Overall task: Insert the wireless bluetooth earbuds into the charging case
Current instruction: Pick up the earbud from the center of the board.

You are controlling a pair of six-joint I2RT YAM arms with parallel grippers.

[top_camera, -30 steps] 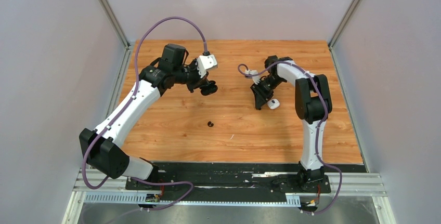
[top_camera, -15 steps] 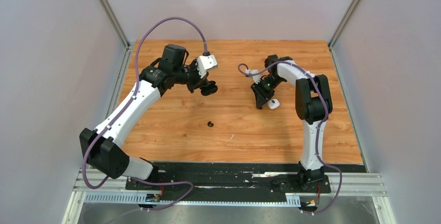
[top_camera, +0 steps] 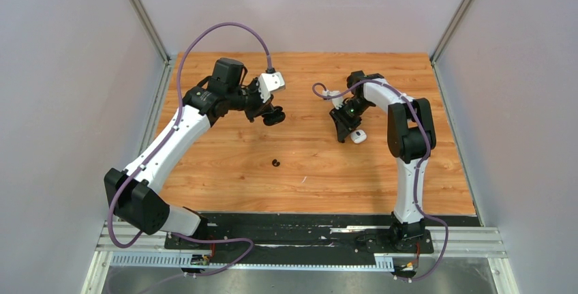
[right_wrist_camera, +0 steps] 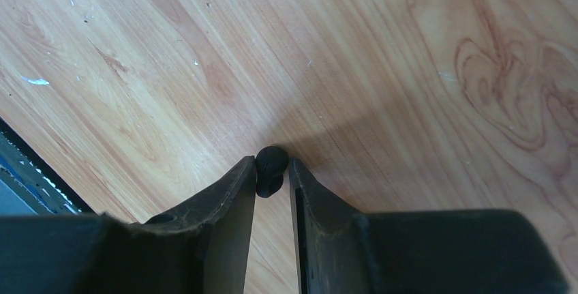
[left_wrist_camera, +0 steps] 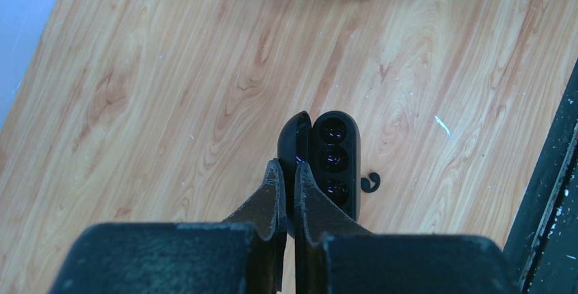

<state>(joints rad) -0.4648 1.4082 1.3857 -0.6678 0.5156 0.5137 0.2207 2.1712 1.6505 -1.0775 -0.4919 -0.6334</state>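
Note:
My left gripper (top_camera: 274, 114) (left_wrist_camera: 286, 164) is shut on the lid edge of an open black charging case (left_wrist_camera: 335, 157) and holds it over the wooden table. The case's dark sockets face the wrist camera. One black earbud (top_camera: 275, 163) lies on the table; in the left wrist view it (left_wrist_camera: 370, 183) shows just right of the case. My right gripper (top_camera: 341, 134) (right_wrist_camera: 271, 161) is part open around a second black earbud (right_wrist_camera: 270, 168), which is between the fingertips close to the table. I cannot make out any white earbuds.
A white rounded object (top_camera: 358, 136) lies on the table just right of my right gripper. A small white speck (top_camera: 304, 179) sits nearer the front. A black rail (top_camera: 307, 220) runs along the table's near edge.
My right gripper has shifted very slightly toward the far side. The left arm and the case have not moved.

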